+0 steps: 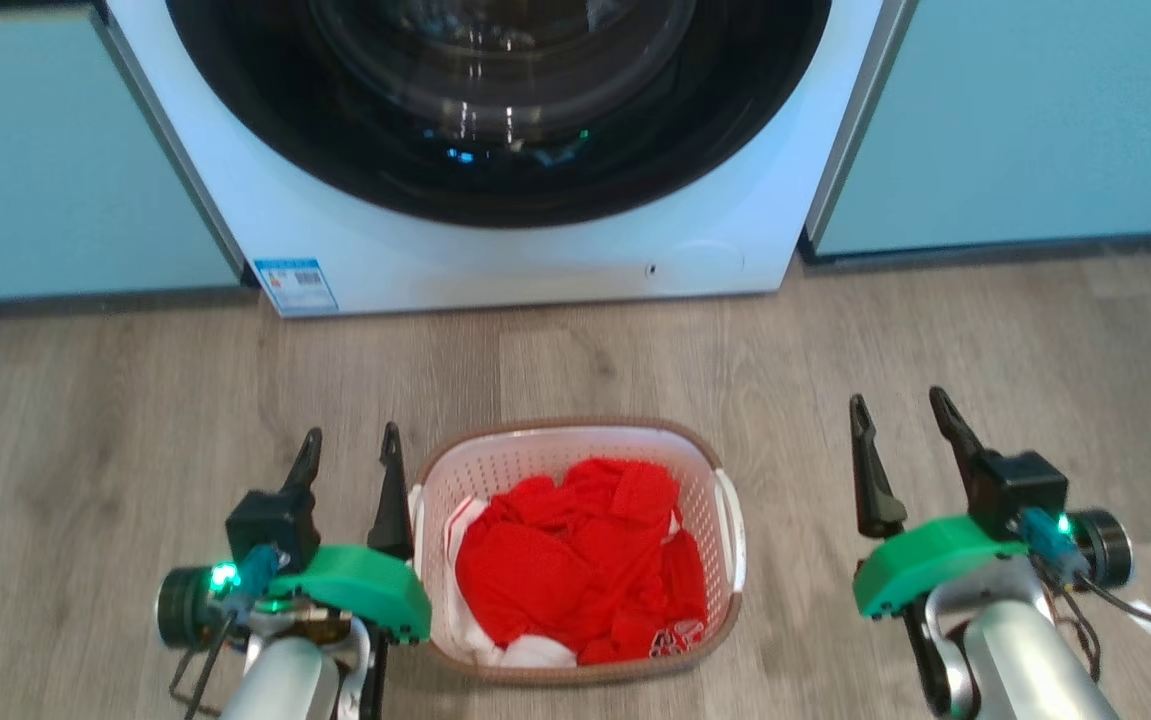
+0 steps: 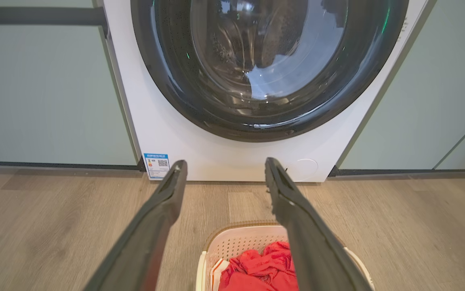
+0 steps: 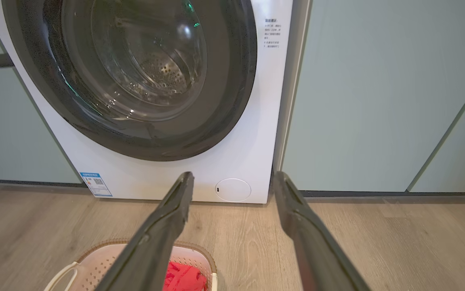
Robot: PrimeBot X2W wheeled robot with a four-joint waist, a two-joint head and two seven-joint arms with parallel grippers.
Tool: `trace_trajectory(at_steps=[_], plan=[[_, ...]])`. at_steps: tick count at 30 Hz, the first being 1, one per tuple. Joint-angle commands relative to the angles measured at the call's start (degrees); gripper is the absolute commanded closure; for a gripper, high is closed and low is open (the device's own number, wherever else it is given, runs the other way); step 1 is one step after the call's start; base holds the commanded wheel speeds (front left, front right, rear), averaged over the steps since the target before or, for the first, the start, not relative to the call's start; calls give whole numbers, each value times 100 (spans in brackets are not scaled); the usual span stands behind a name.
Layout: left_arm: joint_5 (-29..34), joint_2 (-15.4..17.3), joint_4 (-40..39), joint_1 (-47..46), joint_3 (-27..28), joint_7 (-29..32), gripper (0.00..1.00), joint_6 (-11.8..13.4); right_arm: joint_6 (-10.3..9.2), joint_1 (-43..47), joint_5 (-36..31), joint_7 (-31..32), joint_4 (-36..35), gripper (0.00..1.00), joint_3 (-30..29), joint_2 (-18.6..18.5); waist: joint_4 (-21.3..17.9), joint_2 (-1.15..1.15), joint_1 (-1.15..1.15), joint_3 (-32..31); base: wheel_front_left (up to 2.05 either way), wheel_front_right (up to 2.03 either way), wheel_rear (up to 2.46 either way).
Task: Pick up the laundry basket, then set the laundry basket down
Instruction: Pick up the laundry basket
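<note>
The laundry basket [image 1: 555, 452] sits on the wood floor [image 1: 135, 400] in front of the washing machine [image 1: 535, 270]. A strip of bare floor lies between them. Red clothes [image 1: 575, 560] lie inside the basket.

The left claw [image 1: 351, 438] is just beside the basket's left edge. I cannot tell if its inner finger touches the edge. Its fingers are apart and hold nothing. The right claw [image 1: 897, 400] is well apart from the basket's right side, with open floor between. Its fingers are apart too.

Pale blue cupboards [image 1: 1035, 120] stand on both sides of the washing machine.

The head view shows most of the basket rim. The left wrist view shows the basket's far end low between the fingers. The right wrist view shows a round cap [image 3: 233, 190] low on the washing machine and small writing [image 3: 271, 33] up high.
</note>
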Motion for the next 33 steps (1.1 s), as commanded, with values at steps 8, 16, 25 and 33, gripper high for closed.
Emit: trace_trajectory(at_steps=[8, 16, 25, 33], plan=[[-30, -16, 856, -998, 82, -29, 0, -67, 41, -876, -186, -29, 468, 0, 252, 1, 44, 0, 0, 1041, 0, 0, 0], [-205, -16, 2565, -2012, -182, -29, 0, -242, 41, -1608, -69, 136, 1461, 0, 315, -31, 121, 0, 0, 1963, 0, 0, 0], [-760, -16, 4208, -3158, -751, -27, 0, -556, 41, -2497, 566, 391, 2605, 0, 483, -16, 184, 0, 0, 2888, 0, 0, 0], [-1125, -16, 4938, -3944, -1223, 9, 0, -818, 41, -3048, 853, 470, 3236, 0, 781, -14, 247, 0, 0, 3546, 0, 0, 0]])
